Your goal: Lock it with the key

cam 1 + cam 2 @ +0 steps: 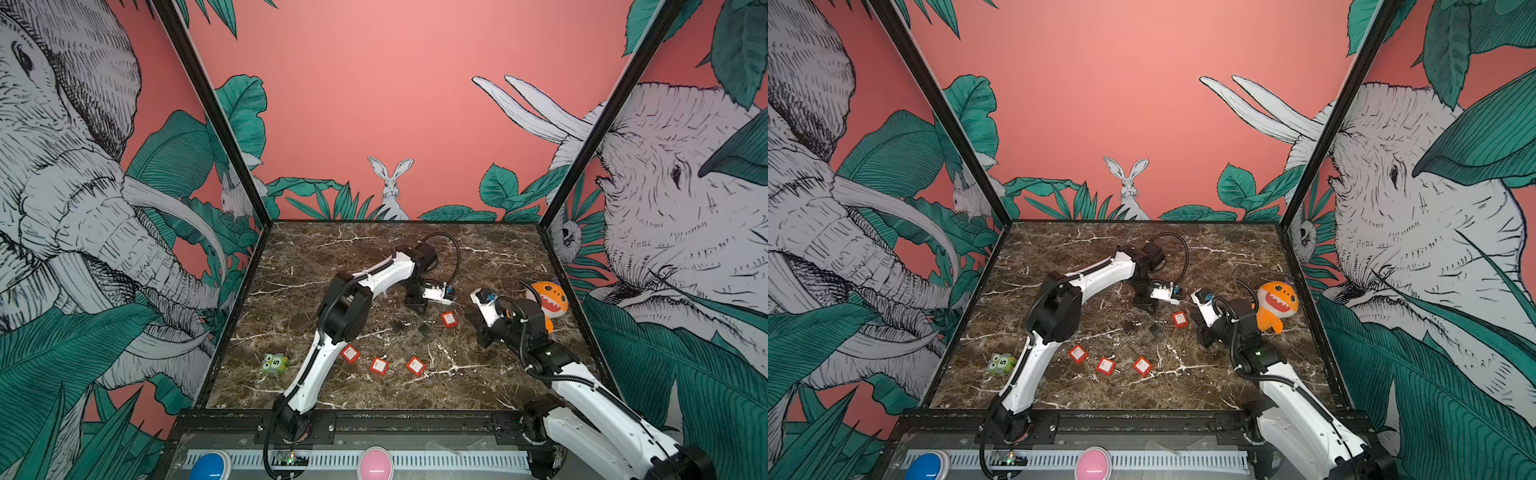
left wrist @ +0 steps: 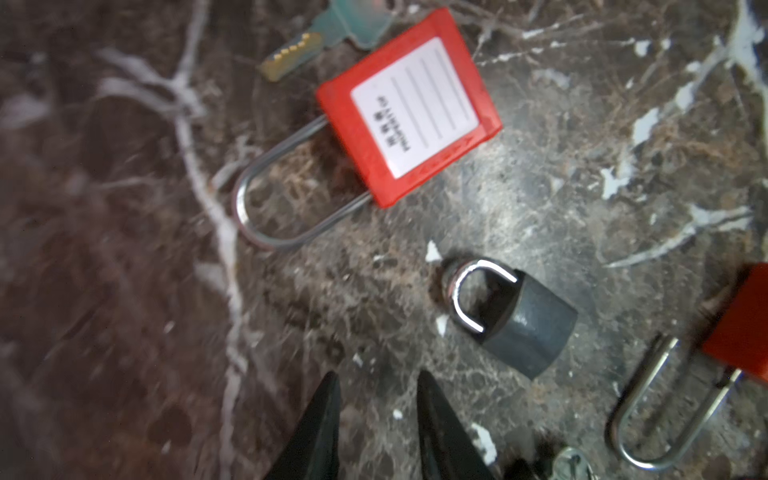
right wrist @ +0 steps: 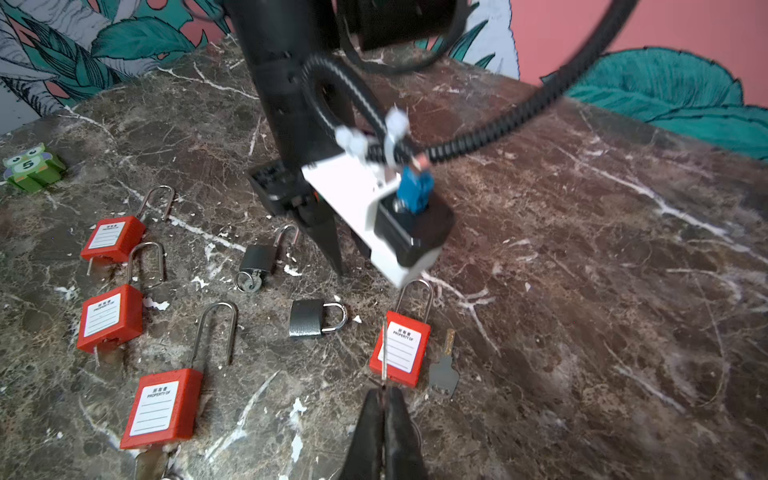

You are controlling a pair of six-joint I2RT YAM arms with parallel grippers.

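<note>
Left gripper [image 2: 376, 376] jaws apart and empty, small grey padlock [image 2: 528, 328] just ahead, off to one side, red padlock [image 2: 409, 108] farther ahead with a key [image 2: 328, 33] beside it — right gripper [image 3: 384, 392] jaws pinched on a thin metal strip [image 3: 385, 353]

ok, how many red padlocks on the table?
4. Front row, beside the left arm: red padlocks. Fourth farther back, beside a key. Arms may hide others.
</note>
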